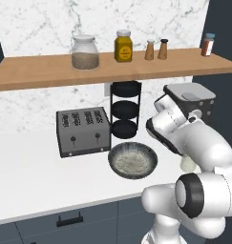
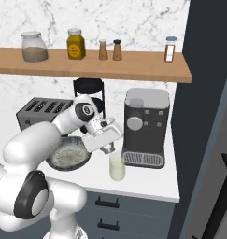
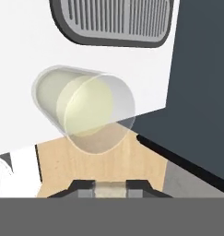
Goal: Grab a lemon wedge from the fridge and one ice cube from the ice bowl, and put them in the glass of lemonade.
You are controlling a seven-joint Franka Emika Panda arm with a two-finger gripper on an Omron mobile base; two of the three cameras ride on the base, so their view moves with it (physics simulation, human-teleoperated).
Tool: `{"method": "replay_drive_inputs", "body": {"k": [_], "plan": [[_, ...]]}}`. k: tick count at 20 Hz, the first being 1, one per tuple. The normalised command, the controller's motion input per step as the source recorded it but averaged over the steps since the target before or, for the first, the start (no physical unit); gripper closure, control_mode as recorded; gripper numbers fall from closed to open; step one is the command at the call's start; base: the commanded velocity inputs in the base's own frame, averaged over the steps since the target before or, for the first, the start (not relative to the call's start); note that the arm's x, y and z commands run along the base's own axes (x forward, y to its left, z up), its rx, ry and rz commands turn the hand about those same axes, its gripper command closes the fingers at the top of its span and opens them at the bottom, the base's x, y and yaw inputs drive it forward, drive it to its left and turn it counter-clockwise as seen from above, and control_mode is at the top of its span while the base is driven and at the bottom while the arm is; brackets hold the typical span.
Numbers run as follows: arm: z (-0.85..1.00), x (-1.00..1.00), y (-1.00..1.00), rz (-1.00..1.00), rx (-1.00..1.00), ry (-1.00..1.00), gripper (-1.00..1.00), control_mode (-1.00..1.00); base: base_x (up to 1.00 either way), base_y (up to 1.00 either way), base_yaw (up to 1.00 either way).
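Dark fingertips of the gripper (image 3: 111,188) rise at the bottom centre of the hand view, drawn close together around a small pale block whose nature is hard to tell; the jaws are closed or nearly so. Just above them in that view, at centre left, lies the glass of lemonade (image 3: 83,108), a clear tumbler seen from above with pale yellowish liquid inside, standing on the white counter (image 3: 21,46) near its front edge. In the right base view the gripper (image 2: 107,149) hangs at the middle of the frame, directly over the glass of lemonade (image 2: 117,168) and just apart from its rim. Immediately right of the glass stands the coffee machine (image 2: 145,126), whose grey drip grille fills the top of the hand view. The ice bowl (image 1: 132,160) sits at the centre of the left base view, a wide shallow dish with a dark rim and speckled whitish inside, just right of the toaster (image 1: 83,131) and in front of the black three-tier rack (image 1: 125,109). Along the right edge of the right base view runs the dark grey fridge (image 2: 208,116). On the wooden shelf (image 1: 41,71) at the top stand a glass jar (image 1: 85,52) of brownish grains and a yellow bottle (image 1: 123,46).
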Motion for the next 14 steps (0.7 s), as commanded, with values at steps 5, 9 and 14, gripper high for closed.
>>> {"method": "replay_drive_inputs", "body": {"k": [5,9,14], "plan": [[0.00,0.09,-0.11,0.00,0.00,0.00,1.00,-1.00,0.00,0.00,0.00],[-0.13,0.17,0.00,0.00,0.00,0.00,1.00,-1.00,0.00,0.00,0.00],[-0.21,0.13,-0.05,0.00,0.00,0.00,1.00,-1.00,0.00,0.00,0.00]]}}
